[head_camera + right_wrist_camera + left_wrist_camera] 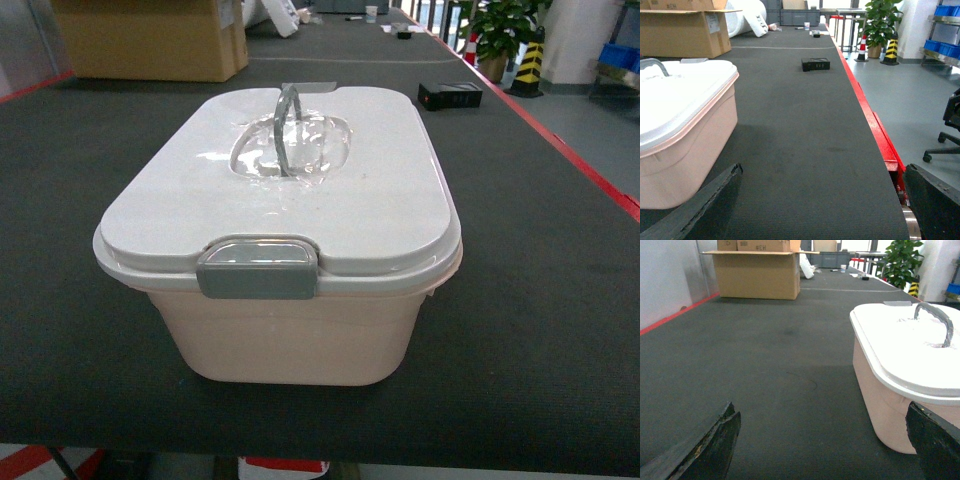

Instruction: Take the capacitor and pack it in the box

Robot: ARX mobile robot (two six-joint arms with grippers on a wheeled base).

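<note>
Head view shows the pale pink rectangular plastic box [300,340] standing near the front edge of the dark grey table [540,300], its white lid [290,190] closed, grey latch [258,270] down, grey handle [288,125] upright. The left gripper [822,440] and right gripper [822,200] hang spread wide, holding nothing, either side of the box. No capacitor can be made out.
</note>
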